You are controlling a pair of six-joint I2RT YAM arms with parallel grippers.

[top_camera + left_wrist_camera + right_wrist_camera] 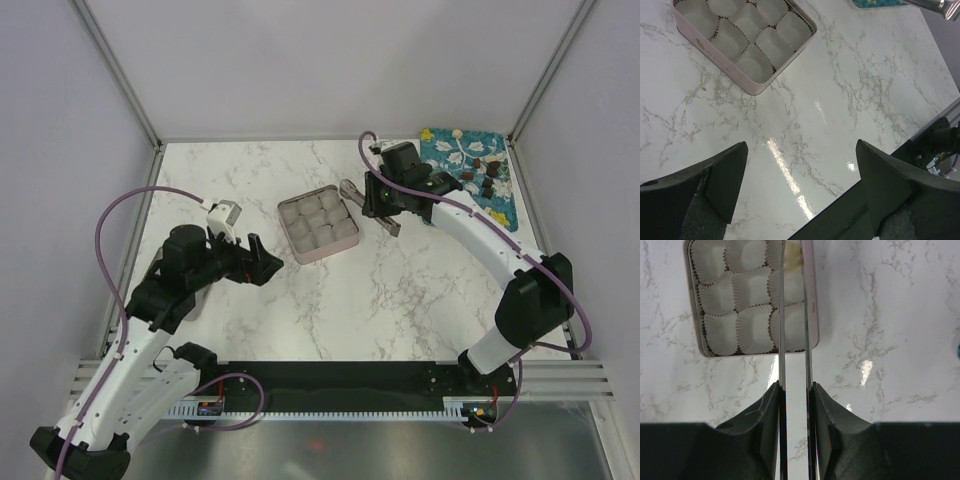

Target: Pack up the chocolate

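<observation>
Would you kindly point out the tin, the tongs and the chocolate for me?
tin [715,51], left wrist view, on its pink side wall.
tongs [781,330], right wrist view, on one blade.
chocolate [487,183], top external view, on a dark piece in the group.

Nothing readable in any of the views, tbh. The pink tin [747,86] shows plain sides with no lettering I can make out, and the blue cloth [440,150] just has a flower print: no words, numbers or logos.
</observation>
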